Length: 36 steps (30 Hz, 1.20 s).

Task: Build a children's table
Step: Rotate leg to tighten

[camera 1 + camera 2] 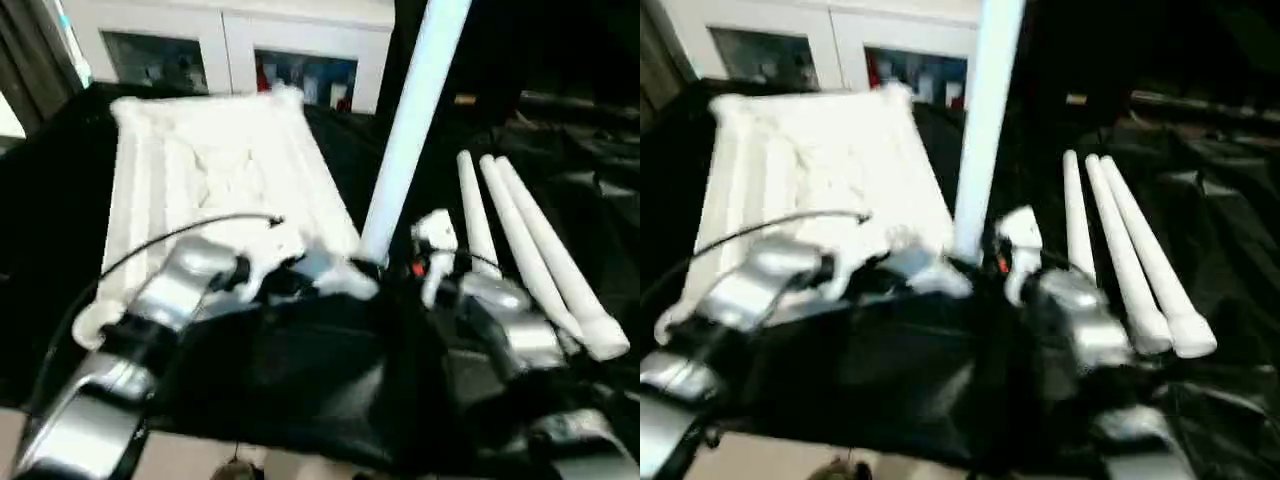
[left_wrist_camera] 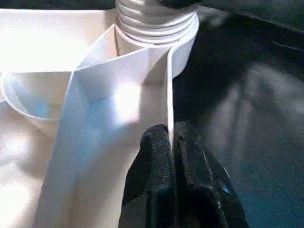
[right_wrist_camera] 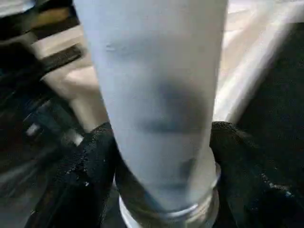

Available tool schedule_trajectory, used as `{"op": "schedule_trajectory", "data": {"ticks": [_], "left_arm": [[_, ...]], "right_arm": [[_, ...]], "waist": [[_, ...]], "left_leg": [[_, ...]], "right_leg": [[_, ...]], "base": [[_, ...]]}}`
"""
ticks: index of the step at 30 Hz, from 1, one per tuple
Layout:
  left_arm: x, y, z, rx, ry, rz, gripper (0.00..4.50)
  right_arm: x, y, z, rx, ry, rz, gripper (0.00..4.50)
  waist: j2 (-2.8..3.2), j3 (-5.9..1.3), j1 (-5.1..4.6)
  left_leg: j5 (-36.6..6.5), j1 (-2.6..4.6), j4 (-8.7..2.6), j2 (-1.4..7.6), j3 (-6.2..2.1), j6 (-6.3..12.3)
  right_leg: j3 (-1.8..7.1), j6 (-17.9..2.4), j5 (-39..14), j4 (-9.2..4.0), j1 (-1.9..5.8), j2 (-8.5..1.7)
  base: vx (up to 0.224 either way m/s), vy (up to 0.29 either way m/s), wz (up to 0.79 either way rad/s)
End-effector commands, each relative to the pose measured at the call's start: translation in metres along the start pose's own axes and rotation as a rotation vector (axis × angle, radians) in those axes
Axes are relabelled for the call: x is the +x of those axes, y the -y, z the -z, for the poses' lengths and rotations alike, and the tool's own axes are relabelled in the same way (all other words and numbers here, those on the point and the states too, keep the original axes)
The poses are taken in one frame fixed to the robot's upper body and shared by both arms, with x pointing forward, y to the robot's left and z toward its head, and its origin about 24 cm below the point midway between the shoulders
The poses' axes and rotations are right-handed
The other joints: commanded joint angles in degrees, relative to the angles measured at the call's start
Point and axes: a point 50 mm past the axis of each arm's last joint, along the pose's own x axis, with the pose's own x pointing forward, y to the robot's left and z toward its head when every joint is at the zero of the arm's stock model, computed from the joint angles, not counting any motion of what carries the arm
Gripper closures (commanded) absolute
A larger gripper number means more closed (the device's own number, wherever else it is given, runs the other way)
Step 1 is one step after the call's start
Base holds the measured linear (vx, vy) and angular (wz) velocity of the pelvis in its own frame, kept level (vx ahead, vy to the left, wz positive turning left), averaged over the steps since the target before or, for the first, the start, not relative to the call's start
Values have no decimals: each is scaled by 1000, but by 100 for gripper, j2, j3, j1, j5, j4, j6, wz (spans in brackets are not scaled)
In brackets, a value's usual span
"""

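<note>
Both forearms were silver, rounded metal shells with a dull shine. The left forearm [image 1: 165, 290] ended in a black collar, beyond which sat a white wrist housing. A thin black cable [image 1: 170, 240] arched over that arm, running from near the elbow up to the white housing. The right forearm [image 1: 510, 325] was the same silver, with a white block [image 1: 436, 232] at its wrist and a small red mark [image 1: 416, 268] beside it. Darker joint sections showed between the silver segments lower down. The left hand [image 2: 173, 156] had two black fingers [image 2: 152, 175] with a rough, grainy, rubber-like surface and rounded tips. The right hand [image 3: 161, 142] had fingers [image 3: 88, 171] of the same coarse black material.
</note>
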Motion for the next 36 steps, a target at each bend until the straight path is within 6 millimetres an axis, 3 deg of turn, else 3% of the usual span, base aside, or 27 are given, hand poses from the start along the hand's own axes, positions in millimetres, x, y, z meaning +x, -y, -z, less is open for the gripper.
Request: {"op": "schedule_trajectory", "data": {"ticks": [1,5,12,23,28,29,30,32,36], "left_arm": [[8,9,-16,57,63,97,450],[7,11,-17,63,62,102,450],[6,10,-17,69,58,97,450],[6,8,-13,54,45,66,450],[8,3,-13,18,42,9,450],[9,0,-13,5,38,-20,450],[14,-8,-14,-28,24,-112,450],[18,-13,-15,-47,16,-163,450],[35,-23,-21,-127,-10,-316,450]], "right_arm": [[1,-3,0,-25,-20,-38,138],[1,0,-2,-17,-23,-34,138],[2,-4,-1,-26,-54,-73,166],[1,-8,11,17,-72,-51,186],[4,-3,19,96,-37,75,186],[5,0,21,115,-27,135,186],[7,7,29,178,-17,300,187],[9,10,33,210,-16,386,187],[22,15,45,308,-62,649,188]], "waist": [[25,-335,7],[8,-346,17],[-8,-379,35],[6,-382,36],[16,-373,28],[20,-352,15],[29,-330,1],[30,-305,-29],[59,-291,-49]], "left_leg": [[-962,168,-321,373,-83,412],[-851,160,-316,361,-86,354],[-546,142,-264,335,-76,522],[-642,146,-254,336,-83,462],[-756,145,-260,332,-86,393],[-928,156,-274,335,-90,289],[-1128,167,-286,335,-89,180],[-1537,204,-317,326,-113,-84],[-1917,235,-337,318,-143,-271]], "right_leg": [[275,-1572,-11,-361,289,-502],[271,-1535,43,-334,299,-491],[264,-1572,484,-281,322,-493],[258,-1570,386,-273,320,-479],[258,-1564,220,-290,312,-485],[261,-1523,-166,-332,291,-497],[268,-1476,-524,-370,263,-496],[265,-1362,-1235,-418,232,-503],[282,-1114,-1845,-492,181,-514]], "base": [[0,0,0],[0,0,0],[0,0,0],[0,0,0],[0,0,0],[0,0,0],[0,0,0],[0,0,0],[0,0,0]]}}
